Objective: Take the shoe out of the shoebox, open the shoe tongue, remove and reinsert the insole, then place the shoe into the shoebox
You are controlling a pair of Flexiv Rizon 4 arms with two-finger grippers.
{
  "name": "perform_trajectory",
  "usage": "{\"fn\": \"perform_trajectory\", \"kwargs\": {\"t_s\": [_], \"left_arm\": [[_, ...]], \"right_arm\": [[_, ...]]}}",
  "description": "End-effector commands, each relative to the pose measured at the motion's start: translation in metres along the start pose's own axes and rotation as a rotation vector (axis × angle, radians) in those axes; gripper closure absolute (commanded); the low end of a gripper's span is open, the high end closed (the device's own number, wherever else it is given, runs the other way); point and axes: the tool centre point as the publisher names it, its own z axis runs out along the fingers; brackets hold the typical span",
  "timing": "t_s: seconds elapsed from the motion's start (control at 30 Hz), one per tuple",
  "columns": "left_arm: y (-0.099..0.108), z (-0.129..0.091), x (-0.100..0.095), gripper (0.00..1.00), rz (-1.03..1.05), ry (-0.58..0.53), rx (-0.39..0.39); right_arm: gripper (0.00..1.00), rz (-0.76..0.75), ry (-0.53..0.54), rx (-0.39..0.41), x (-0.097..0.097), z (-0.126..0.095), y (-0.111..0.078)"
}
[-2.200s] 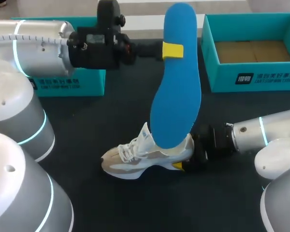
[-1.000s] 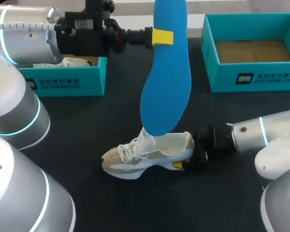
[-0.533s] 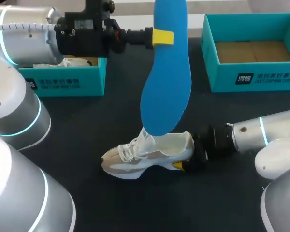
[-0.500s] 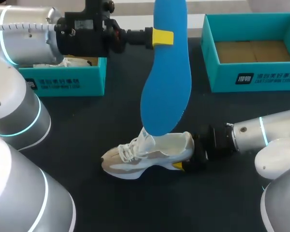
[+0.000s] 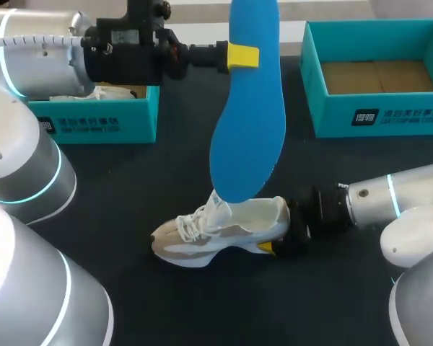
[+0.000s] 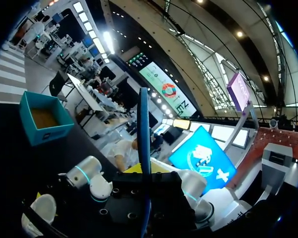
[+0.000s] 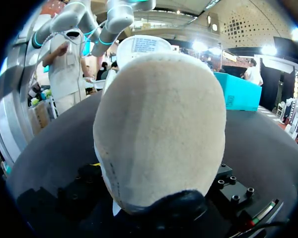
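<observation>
Insole (image 5: pixel 247 122), blue, hangs upright below left end effector (image 5: pixel 243 55), clamped near upper end, lower end over sneaker (image 5: pixel 224 231) opening. Right end effector (image 5: pixel 274 247) grasps sneaker heel on surface (image 5: pixel 166 166).

head view: insole (image 5: pixel 247 130) top is cut by the frame edge. Its lower end overlaps only the edge of the shoe (image 5: pixel 224 231) opening by the tongue, so tongue state is unreadable. One of the left gripper (image 5: pixel 243 55) fingers shows on the insole; the other is behind it. The right gripper (image 5: pixel 274 244) sits mostly behind the heel, grip not visible. The left arm (image 5: pixel 43 61) masks much of the left shoebox (image 5: pixel 94 119); its white contents are unidentifiable. right wrist view: the heel blocks nearly everything. left wrist view: insole edge-on only.
</observation>
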Motion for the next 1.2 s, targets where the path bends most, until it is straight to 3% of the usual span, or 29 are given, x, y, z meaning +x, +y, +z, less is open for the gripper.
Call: {"fn": "perform_trajectory", "kwargs": {"t_s": [0.03,0.17,0.2,0.23,0.27,0.87,1.2], "left_arm": [[0.0,0.001,-0.001,1.0,0.0,-0.001,-0.001],[0.0,0.001,-0.001,1.0,0.0,-0.001,-0.001],[0.0,0.001,-0.001,1.0,0.0,-0.001,-0.001],[0.0,0.001,-0.001,1.0,0.0,-0.001,-0.001],[0.0,0.001,-0.001,1.0,0.0,-0.001,-0.001],[0.0,0.001,-0.001,1.0,0.0,-0.001,-0.001],[0.0,0.001,-0.001,1.0,0.0,-0.001,-0.001]], "right_arm": [[1.0,0.0,-0.003,0.003,-0.001,0.004,-0.002],[0.99,0.0,-0.003,0.003,-0.001,0.004,-0.002],[0.86,0.0,-0.003,0.003,-0.001,0.004,-0.002],[0.51,0.0,-0.003,0.003,-0.001,0.004,-0.002],[0.0,0.0,-0.003,0.003,-0.001,0.004,-0.002],[0.0,0.003,-0.003,0.005,-0.003,0.002,-0.003],[0.0,0.01,-0.019,0.056,-0.008,-0.01,0.007]]}}
